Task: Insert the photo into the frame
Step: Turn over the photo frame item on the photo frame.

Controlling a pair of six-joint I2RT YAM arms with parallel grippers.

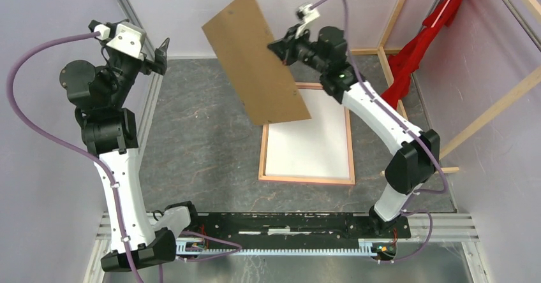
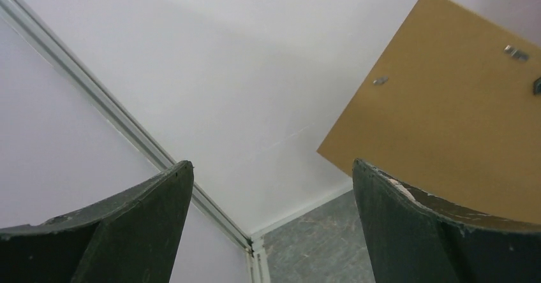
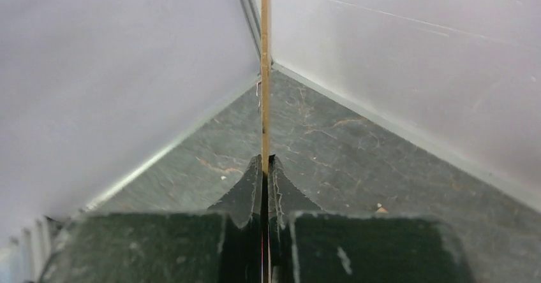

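The photo [image 1: 255,60] hangs tilted in the air above the table, its plain brown hardboard back facing the top camera. My right gripper [image 1: 279,46] is shut on its right edge. In the right wrist view the board shows edge-on as a thin tan line [image 3: 265,72] pinched between the fingers [image 3: 245,190]. The left wrist view shows its brown back [image 2: 446,104] with small metal clips. The frame [image 1: 307,144] lies flat on the table below, tan wood back up, a white panel inside. My left gripper [image 1: 163,53] is open and empty, raised at the far left.
A red cloth [image 1: 424,44] hangs on bare wooden beams [image 1: 491,114] at the right. White walls close the back and left. The dark grey table [image 1: 198,143] spreads between the arms. A black rail [image 1: 287,222] runs along the near edge.
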